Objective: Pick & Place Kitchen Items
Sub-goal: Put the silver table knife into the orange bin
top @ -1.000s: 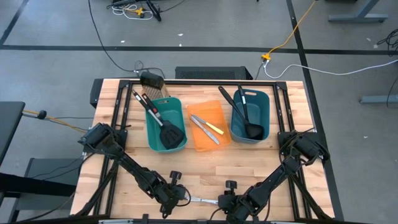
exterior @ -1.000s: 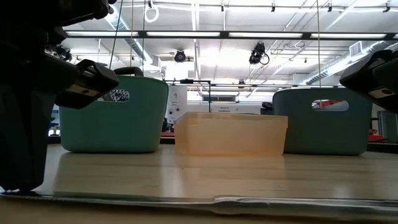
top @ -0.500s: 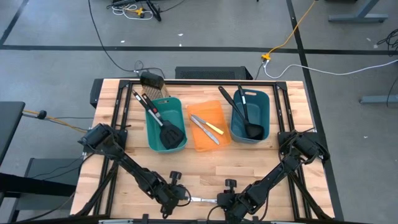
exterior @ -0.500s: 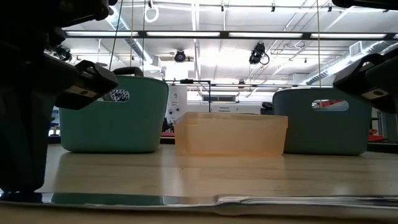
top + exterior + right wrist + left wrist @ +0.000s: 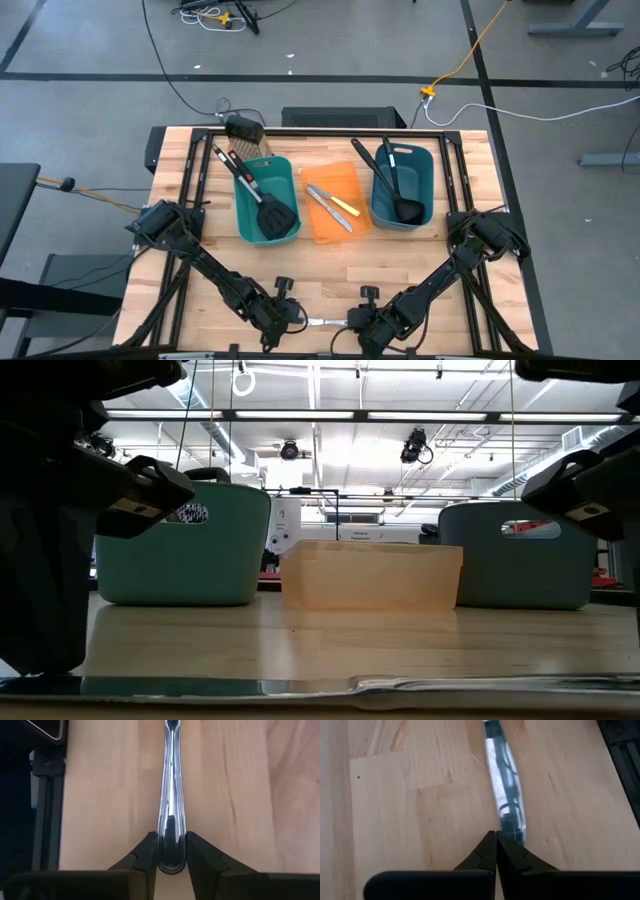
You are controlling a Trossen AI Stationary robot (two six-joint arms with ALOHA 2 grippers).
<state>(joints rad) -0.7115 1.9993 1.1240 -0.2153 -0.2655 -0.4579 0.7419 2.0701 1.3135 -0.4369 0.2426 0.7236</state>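
Partly hidden, silver knife (image 5: 171,795) between right gripper (image 5: 171,851) fingers, left gripper (image 5: 496,851) adjacent

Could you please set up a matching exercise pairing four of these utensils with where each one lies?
Things:
1. black slotted spatulas
2. yellow-handled knife
3. black ladles
4. the lone silver table knife

Places:
A. right teal bin
B. bare table, near its front edge
C. left teal bin
D. orange bin

Pairs: 1-C; 2-D; 3-A; 4-B
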